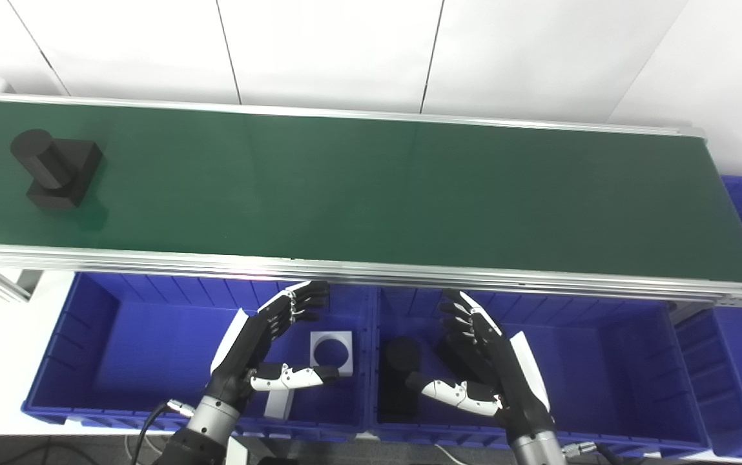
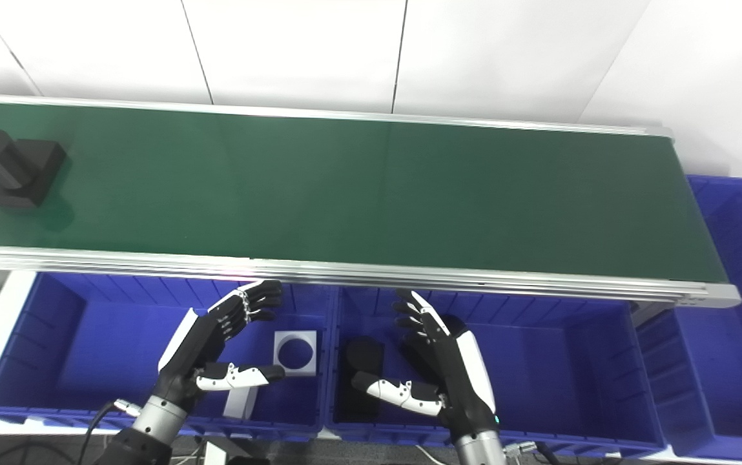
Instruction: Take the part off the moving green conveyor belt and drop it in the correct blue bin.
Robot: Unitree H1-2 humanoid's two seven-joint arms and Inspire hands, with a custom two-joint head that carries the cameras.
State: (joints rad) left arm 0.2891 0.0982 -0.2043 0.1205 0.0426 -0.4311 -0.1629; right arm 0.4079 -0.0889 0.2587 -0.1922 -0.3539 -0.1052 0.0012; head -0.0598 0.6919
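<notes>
On the green conveyor belt [image 1: 371,194], far left, lies a black part [image 1: 54,169]: cylinder on square block. Left hand [image 1: 267,349] and right hand [image 1: 480,361] hover part open, holding nothing.

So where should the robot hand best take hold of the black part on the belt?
Probably the cylinder of the black part, taken from above: it stands up from the square base and leans left, so fingers could likely close around it, while the base lies low on the green belt.
</notes>
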